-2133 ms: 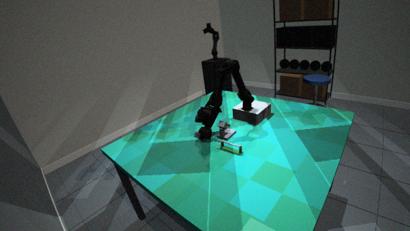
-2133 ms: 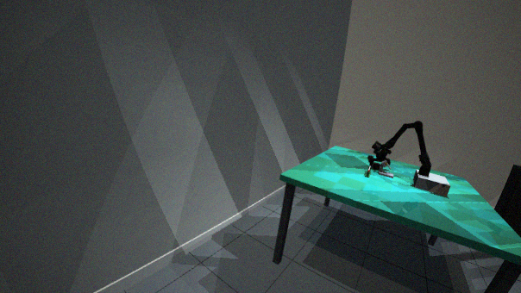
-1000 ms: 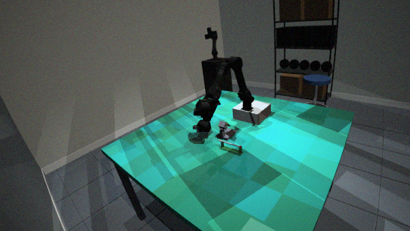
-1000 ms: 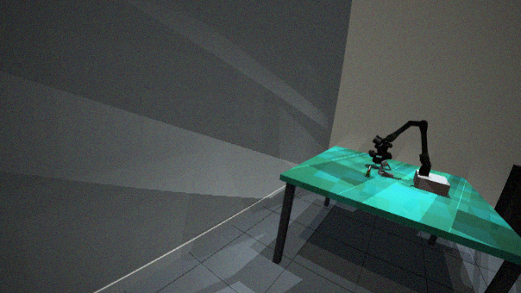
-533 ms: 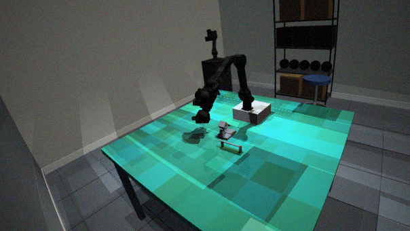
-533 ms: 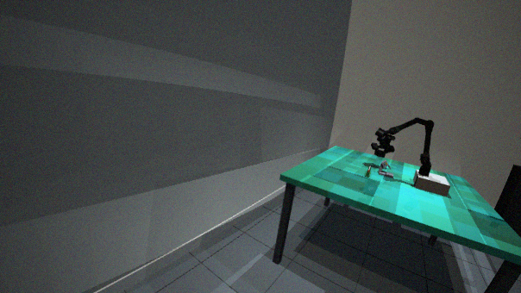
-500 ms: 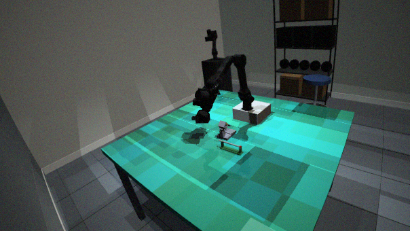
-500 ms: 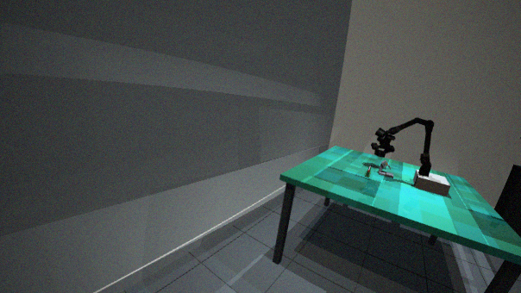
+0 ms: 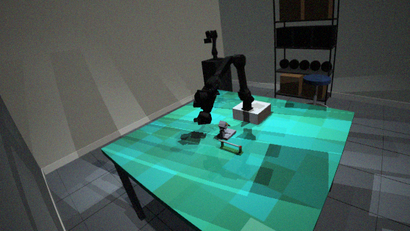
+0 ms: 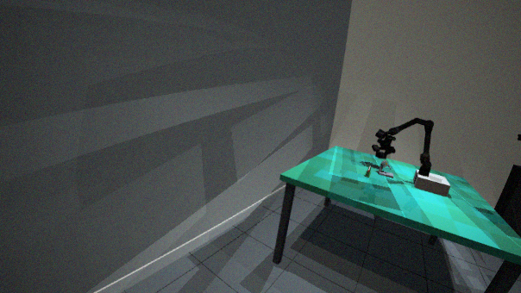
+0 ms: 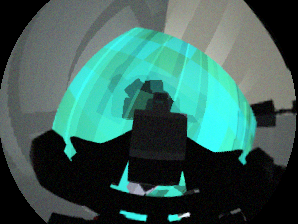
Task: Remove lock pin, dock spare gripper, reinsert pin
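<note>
My gripper is shut on the spare gripper, a dark block, and holds it in the air above the table, to the left of the mount in the top view. The grey mount stands on the table with its raised, tilted socket. The lock pin, a pale rod with a red end, lies across the two posts of a small green-based stand, away from the socket. The socket's inside is too small to see.
A white open box surrounds the arm's base. The green table has dark shadows and patches. A dark cabinet with a further device, a shelf rack and a blue stool stand beyond it.
</note>
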